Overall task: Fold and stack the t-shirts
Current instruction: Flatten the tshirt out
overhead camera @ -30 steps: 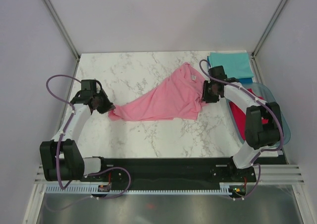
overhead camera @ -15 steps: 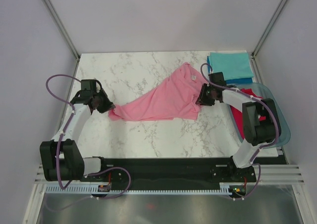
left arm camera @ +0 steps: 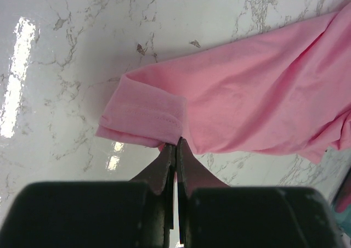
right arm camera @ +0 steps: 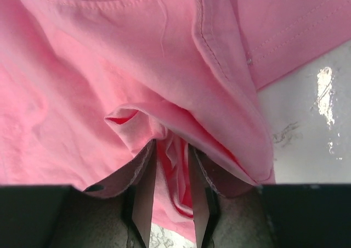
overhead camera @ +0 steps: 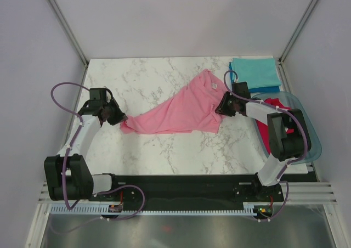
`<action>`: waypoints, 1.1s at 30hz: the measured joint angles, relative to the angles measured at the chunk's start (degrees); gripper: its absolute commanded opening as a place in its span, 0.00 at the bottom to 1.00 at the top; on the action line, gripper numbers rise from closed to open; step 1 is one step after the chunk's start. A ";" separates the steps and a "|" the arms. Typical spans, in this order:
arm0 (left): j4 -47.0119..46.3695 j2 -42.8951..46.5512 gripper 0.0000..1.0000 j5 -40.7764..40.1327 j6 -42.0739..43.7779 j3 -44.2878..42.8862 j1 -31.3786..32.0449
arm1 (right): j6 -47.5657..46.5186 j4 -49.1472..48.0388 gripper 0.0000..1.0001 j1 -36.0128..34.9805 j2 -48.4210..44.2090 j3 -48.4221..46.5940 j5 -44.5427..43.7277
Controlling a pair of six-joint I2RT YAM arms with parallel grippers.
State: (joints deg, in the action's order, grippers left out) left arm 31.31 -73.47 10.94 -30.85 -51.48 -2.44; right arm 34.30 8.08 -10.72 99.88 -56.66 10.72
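A light pink t-shirt (overhead camera: 181,112) lies spread in a rough triangle across the marble table. My left gripper (overhead camera: 116,116) is shut on its left tip; in the left wrist view the jaws (left arm camera: 176,144) pinch the hem of the pink cloth (left arm camera: 247,94). My right gripper (overhead camera: 224,106) sits at the shirt's right edge; in the right wrist view (right arm camera: 173,149) a bunched fold of the pink cloth (right arm camera: 109,67) fills the narrow gap between the fingers. A crimson red shirt (overhead camera: 265,130) lies in the tub. A folded teal shirt (overhead camera: 255,72) rests on a blue one (overhead camera: 270,89) at the back right.
A clear bluish plastic tub (overhead camera: 310,133) stands at the right edge, partly under my right arm. Grey walls and metal posts enclose the table. Bare marble (overhead camera: 142,78) shows behind and in front of the pink shirt.
My right gripper has moved a little left and down, into the pink shirt's right edge. The left gripper and the shirt's left tip have stayed put.
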 measured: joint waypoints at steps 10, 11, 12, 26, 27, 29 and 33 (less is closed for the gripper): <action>-0.17 0.00 0.02 0.15 0.00 0.00 0.00 | -1.90 -1.03 0.36 0.02 0.02 -0.39 -0.52; -0.17 0.00 0.02 0.15 0.00 0.00 0.00 | -2.21 -0.96 0.36 0.02 0.07 -0.68 -0.63; -0.17 0.00 0.02 0.15 0.00 0.00 0.00 | -2.47 -0.96 0.37 0.02 0.07 -0.85 -0.72; -0.20 0.00 0.02 0.15 0.00 0.00 0.00 | -3.87 -0.33 0.40 0.02 0.11 -2.14 -0.92; -0.17 0.00 0.02 0.15 0.00 0.00 0.00 | -3.82 -0.04 0.40 0.02 0.04 -2.19 -0.70; -0.20 0.00 0.02 0.15 0.00 0.00 0.00 | -3.78 0.66 0.42 0.02 -0.39 -2.21 -0.44; -0.20 0.00 0.02 0.15 0.00 0.00 0.00 | -3.17 2.84 0.35 0.02 -3.48 -2.19 -0.63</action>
State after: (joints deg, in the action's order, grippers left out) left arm 31.11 -73.47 11.09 -30.85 -51.48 -2.44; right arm 31.14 10.92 -10.70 96.40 -58.85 10.09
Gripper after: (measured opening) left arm 0.033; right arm 0.397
